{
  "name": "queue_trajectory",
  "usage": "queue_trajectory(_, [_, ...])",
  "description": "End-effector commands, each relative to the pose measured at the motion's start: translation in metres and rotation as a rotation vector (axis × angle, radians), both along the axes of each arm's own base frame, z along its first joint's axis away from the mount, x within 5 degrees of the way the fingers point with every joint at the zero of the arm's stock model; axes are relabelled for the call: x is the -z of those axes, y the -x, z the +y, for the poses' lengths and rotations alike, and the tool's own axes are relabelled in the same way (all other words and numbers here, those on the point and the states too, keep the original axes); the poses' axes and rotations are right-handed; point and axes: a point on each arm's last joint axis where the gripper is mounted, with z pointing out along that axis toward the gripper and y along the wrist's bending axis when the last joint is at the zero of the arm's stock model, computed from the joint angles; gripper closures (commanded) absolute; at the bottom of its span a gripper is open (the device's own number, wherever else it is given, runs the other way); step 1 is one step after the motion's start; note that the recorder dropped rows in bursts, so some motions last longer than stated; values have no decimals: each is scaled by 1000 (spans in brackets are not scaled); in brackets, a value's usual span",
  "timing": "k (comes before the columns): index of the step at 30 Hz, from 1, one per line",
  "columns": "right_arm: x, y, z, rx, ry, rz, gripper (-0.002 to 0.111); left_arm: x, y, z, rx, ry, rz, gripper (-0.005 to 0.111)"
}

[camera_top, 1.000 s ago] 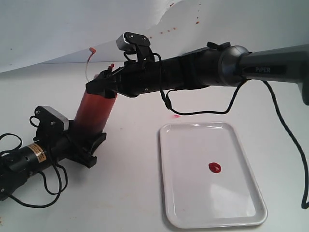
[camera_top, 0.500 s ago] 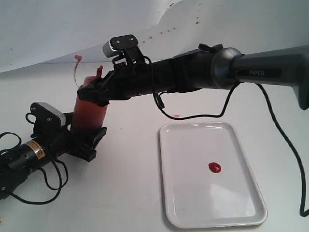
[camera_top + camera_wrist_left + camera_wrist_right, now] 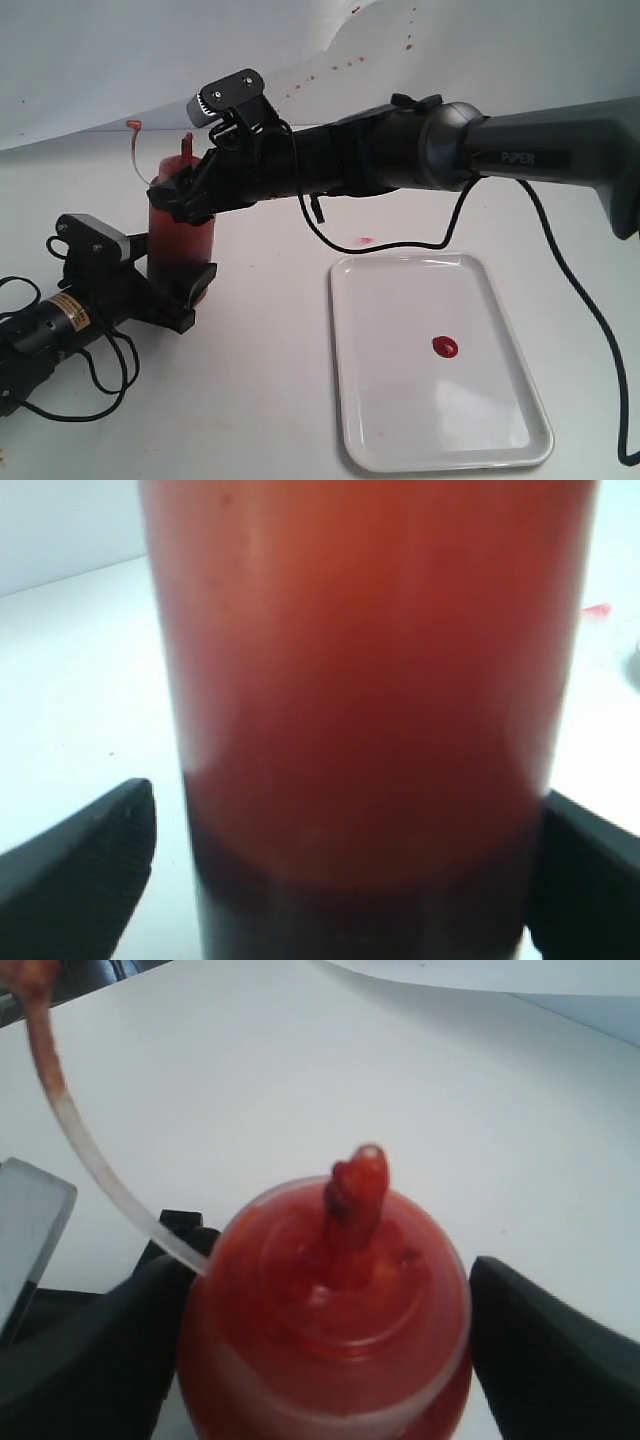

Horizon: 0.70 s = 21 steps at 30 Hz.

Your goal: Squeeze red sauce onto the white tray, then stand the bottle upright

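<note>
The bottle (image 3: 182, 240), red-tinted with a cone nozzle (image 3: 186, 145) and a thin tether to a small cap (image 3: 133, 124), stands nearly upright on the table at the left. My right gripper (image 3: 180, 195) reaches across and is shut on its upper body; its fingers (image 3: 110, 1350) flank the bottle (image 3: 330, 1290). My left gripper (image 3: 190, 285) is open around the base. One of its fingers (image 3: 90, 850) stands clear of the bottle (image 3: 360, 700); the other is at its edge. The white tray (image 3: 400, 330) lies at the right with a blob of red sauce (image 3: 446, 347).
A faint pink smudge (image 3: 364, 241) marks the table just behind the tray. A white sheet (image 3: 330, 68) with small red specks hangs at the back. The right arm's black cable (image 3: 590, 310) loops down past the tray's right side. The left arm's cables (image 3: 100, 400) lie at front left.
The right gripper has swung the bottle from a lean to nearly upright, shifting left. The left gripper's jaws have widened away from the bottle's base.
</note>
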Motion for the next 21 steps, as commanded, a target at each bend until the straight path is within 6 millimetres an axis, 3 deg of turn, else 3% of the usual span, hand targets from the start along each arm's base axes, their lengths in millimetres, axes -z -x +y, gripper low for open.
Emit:
queue_trajectory(1, [5,-4,-5,16,55,-42,42,-9,3,4,-50,20,-17,22])
queue_trajectory(13, [-4,6,4,-41,33,-50,41,-10,5,4,-43,20,-17,22])
queue_trajectory(19, [-4,12,9,-70,34,-49,19,-5,14,7,-71,15,22,22])
queue_trajectory(21, [-4,14,11,-76,33,-49,17,-5,15,7,-64,15,24,22])
